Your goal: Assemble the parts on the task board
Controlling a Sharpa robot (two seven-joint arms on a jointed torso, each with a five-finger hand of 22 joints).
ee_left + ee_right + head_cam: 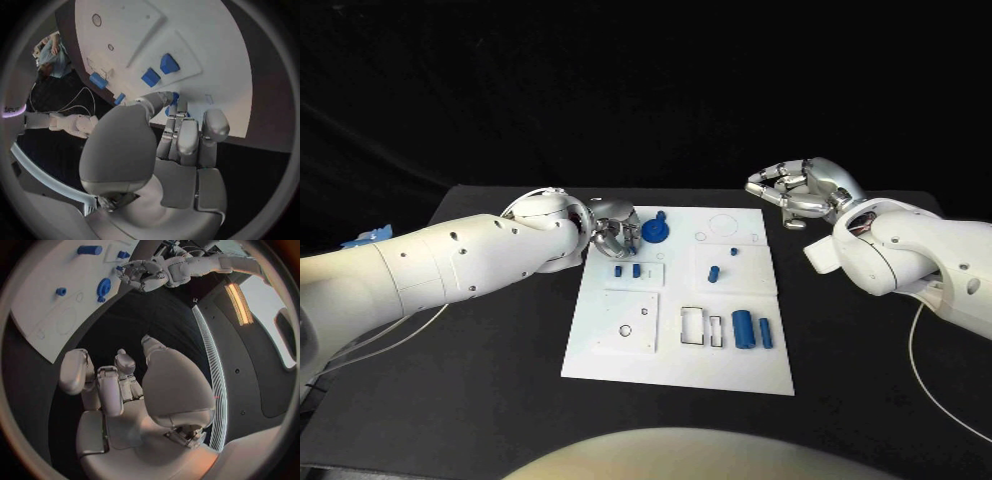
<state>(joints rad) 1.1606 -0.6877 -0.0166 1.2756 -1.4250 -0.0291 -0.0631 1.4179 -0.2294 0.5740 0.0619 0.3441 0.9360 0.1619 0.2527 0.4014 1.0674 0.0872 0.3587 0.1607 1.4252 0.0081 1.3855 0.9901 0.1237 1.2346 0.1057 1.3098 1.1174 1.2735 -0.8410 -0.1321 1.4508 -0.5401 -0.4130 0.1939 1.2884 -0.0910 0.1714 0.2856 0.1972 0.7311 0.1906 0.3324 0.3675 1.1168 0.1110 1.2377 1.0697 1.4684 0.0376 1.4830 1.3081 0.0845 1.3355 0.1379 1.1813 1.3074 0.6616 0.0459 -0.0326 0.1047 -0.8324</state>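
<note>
on the task board, no writing is legible.

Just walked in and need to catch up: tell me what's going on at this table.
A two-armed robot is assembling small blue parts on a white task board. Its left robot hand is at the board's far left corner, right by a round blue part; whether it grips that part is unclear. The right robot hand is raised off the board's far right side, fingers curled in, holding nothing. Two blue cylinders lie near the board's front edge.
</note>
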